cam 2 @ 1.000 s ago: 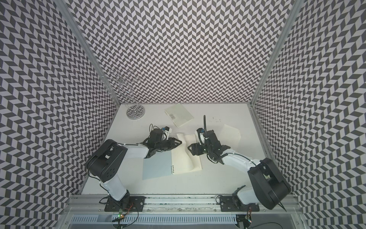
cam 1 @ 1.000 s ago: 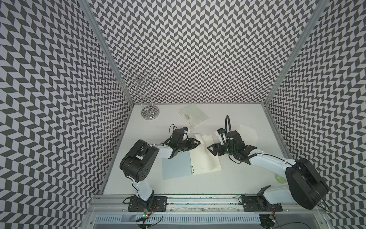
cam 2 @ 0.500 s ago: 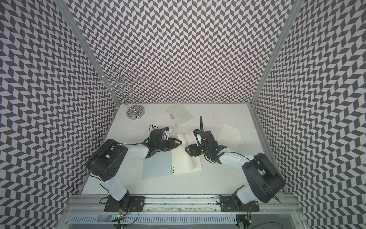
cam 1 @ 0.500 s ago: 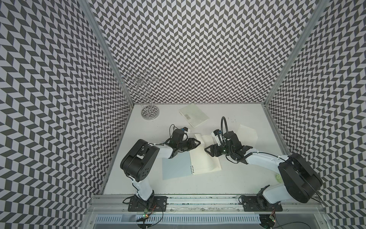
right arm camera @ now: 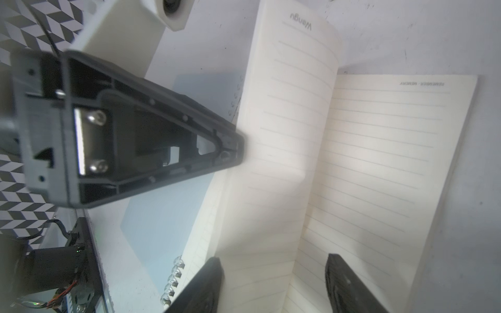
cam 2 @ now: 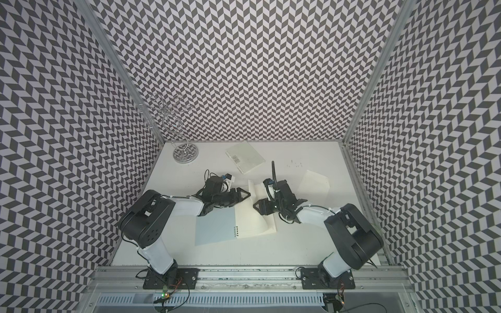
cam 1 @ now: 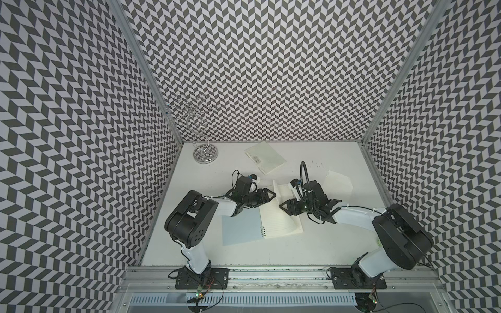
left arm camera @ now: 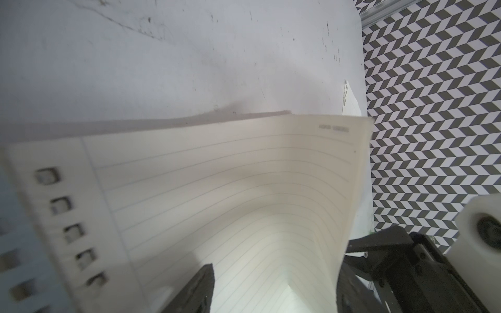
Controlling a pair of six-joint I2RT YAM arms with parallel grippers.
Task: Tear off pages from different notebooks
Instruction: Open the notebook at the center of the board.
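Wire stand (cam 1: 205,155) sits near smaller notebook (cam 1: 265,158).

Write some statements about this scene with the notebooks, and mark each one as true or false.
1. The smaller notebook with the barcode label lies closed at the back of the table. True.
2. The loose page lies on the left arm's side of the open notebook. False: it lies on the right arm's side.
3. One page of the open notebook curls upward between the two grippers. True.
4. The left gripper and right gripper are both shut. False: the jaws of both stand apart.
5. The wire stand lies flat. False: it stands upright.
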